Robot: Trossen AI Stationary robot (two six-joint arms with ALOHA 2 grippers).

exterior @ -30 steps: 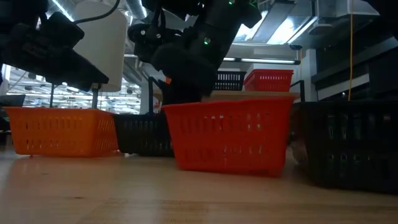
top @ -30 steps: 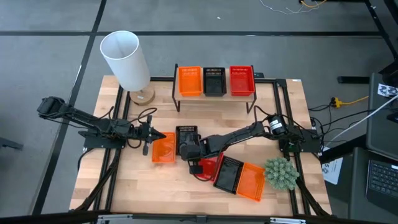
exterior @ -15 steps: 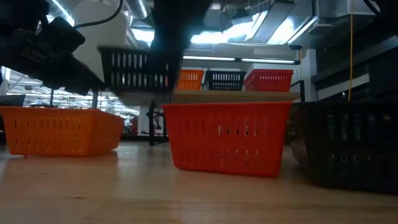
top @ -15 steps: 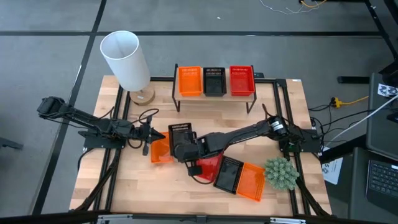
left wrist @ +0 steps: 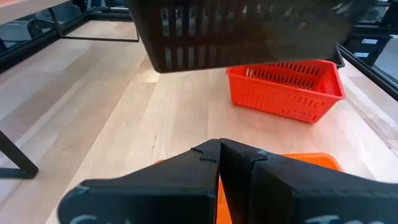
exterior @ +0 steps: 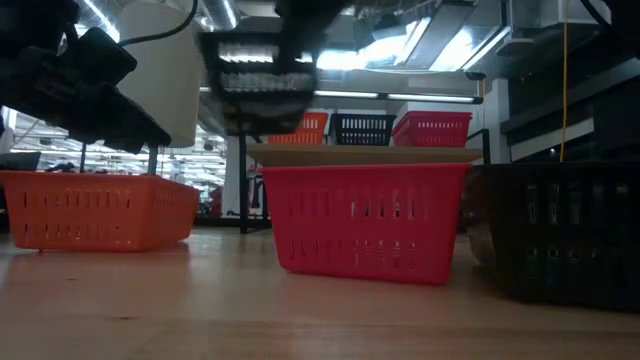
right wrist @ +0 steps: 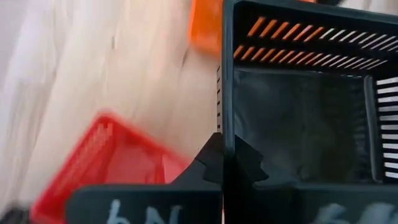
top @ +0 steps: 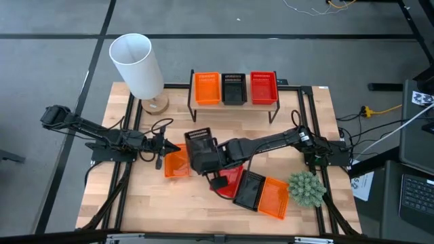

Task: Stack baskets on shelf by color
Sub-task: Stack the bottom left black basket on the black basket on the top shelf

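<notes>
Right gripper point(top: 211, 160) is pinching black basket point(top: 201, 148) by its rim, airborne; shelf point(top: 234, 106) is lying toward 1 o'clock, nearer this arm than the left.

Black basket point(top: 201, 147), orange basket point(top: 175, 163)

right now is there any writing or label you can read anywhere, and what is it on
"bN": pale handwritten marks on the right gripper's finger; uncertain, cut off by the picture's edge.
More pale marks on its other finger: unreadable.
Pale marks on the left gripper's fingers: unreadable.
Black-and-white square marker at the high view's right edge: a pattern, not text.
The baskets and shelf show none.
</notes>
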